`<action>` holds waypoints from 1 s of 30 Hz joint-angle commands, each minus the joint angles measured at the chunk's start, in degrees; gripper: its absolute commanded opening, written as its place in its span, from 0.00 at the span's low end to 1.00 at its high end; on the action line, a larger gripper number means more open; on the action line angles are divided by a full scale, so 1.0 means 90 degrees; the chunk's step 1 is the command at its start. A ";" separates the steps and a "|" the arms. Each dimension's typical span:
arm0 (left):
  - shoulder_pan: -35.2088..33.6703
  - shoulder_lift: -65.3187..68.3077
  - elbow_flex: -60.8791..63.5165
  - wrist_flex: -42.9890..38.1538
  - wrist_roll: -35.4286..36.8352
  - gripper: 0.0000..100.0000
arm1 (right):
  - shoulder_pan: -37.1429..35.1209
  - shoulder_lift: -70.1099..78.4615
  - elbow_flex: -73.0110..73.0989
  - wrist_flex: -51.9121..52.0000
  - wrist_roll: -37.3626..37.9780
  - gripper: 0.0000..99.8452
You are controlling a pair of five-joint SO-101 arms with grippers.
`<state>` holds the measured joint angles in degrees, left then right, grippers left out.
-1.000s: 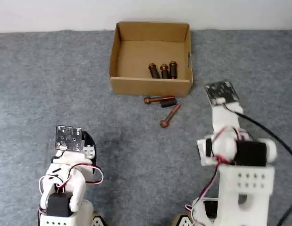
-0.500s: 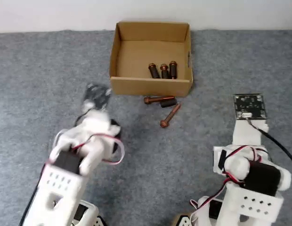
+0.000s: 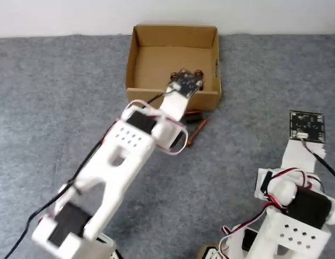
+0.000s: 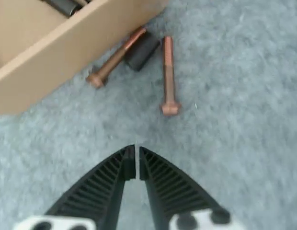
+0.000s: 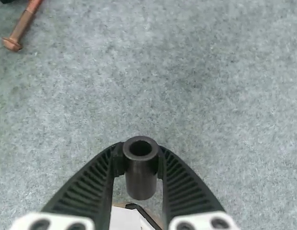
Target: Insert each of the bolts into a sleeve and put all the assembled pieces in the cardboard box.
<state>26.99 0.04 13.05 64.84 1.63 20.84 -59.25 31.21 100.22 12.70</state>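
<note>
Black tubular sleeve (image 5: 140, 165) between ribbed right fingers (image 5: 92, 183).

High view looks down; wrist views share bolt (image 4: 168, 74).

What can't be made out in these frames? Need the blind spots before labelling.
- High view: the left arm covers part of the box floor, so what lies there cannot be counted.
- High view: the same arm hides the head end of the sleeved bolt in front of the box.
- Right wrist view: the loose bolt runs off the picture's edge.
- Right wrist view: the right claw covers the sides of its sleeve.
</note>
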 commanded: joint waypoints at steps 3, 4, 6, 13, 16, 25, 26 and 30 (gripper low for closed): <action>0.0039 0.1465 -0.2144 0.0762 -0.0059 0.09 | 0.0103 -0.0063 -0.0020 0.0171 -0.0059 0.01; 0.0049 0.1748 -0.2515 0.0947 -0.0059 0.10 | 0.0103 -0.0063 -0.0020 0.0171 -0.0059 0.01; 0.0049 0.2286 -0.3228 0.1250 -0.0059 0.11 | 0.0103 -0.0063 -0.0020 0.0171 -0.0059 0.01; 0.0274 0.4132 -0.5534 0.2266 -0.0127 0.12 | 0.0103 -0.0063 -0.0020 0.0171 -0.0059 0.01; 0.0518 0.4923 -0.6462 0.2842 -0.0283 0.14 | 0.0103 -0.0063 -0.0020 0.0171 -0.0059 0.01; 0.0381 0.6935 -0.9177 0.3526 -0.0283 0.15 | 0.0083 -0.0063 -0.0020 0.0171 -0.0059 0.01; 0.0322 0.7111 -0.9460 0.3585 -0.0283 0.15 | 0.0083 -0.0063 -0.0020 0.0171 -0.0059 0.01; 0.0244 0.7726 -1.0173 0.3731 -0.0283 0.15 | 0.0083 -0.0063 -0.0020 0.0171 -0.0059 0.01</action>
<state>29.80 68.44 -72.84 96.92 -0.31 21.10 -59.25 31.21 100.22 12.70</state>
